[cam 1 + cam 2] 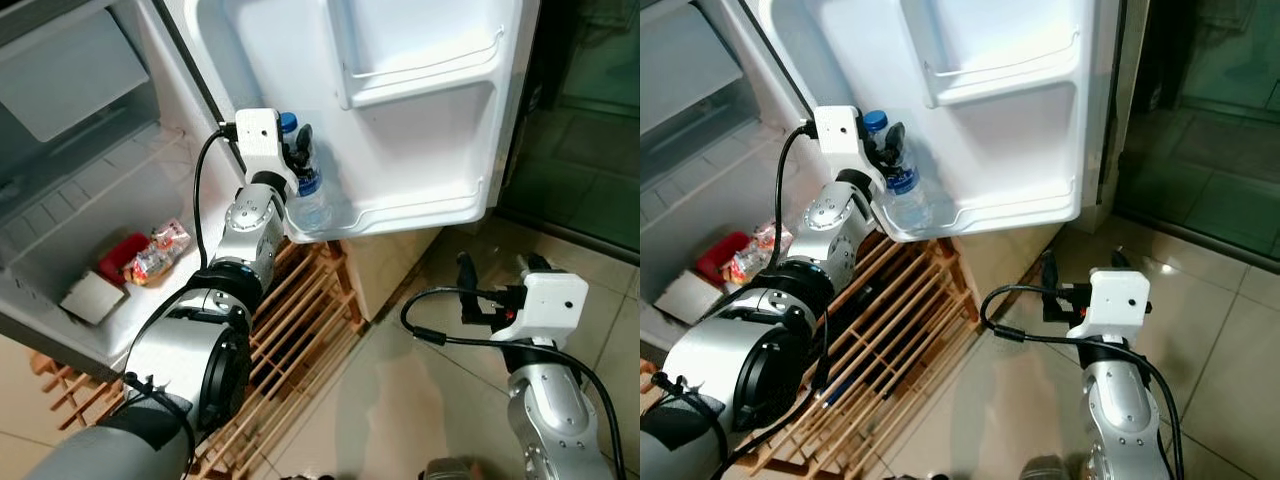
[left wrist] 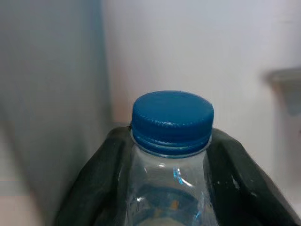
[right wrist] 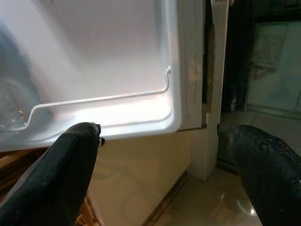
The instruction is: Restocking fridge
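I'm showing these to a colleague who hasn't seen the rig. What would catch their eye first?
Most striking is the left gripper, its jaws shut on a clear water bottle with a blue cap, standing it in the lowest shelf of the open fridge door. The right gripper hangs open over the tiled floor, holding nothing.

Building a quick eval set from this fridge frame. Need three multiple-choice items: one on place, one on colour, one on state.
1. Where is the water bottle?
A. bottom door shelf
B. upper door shelf
C. floor

2. What colour is the bottle cap?
A. red
B. white
C. blue

3. What is the state of the right gripper?
A. shut on a bottle
B. open, holding nothing
C. shut on the door

Answers:
1 A: it stands in the bottom door shelf, at its hinge end.
2 C: the left wrist view shows a blue cap.
3 B: its fingers are spread apart, with nothing between them, while the left gripper clamps the bottle.
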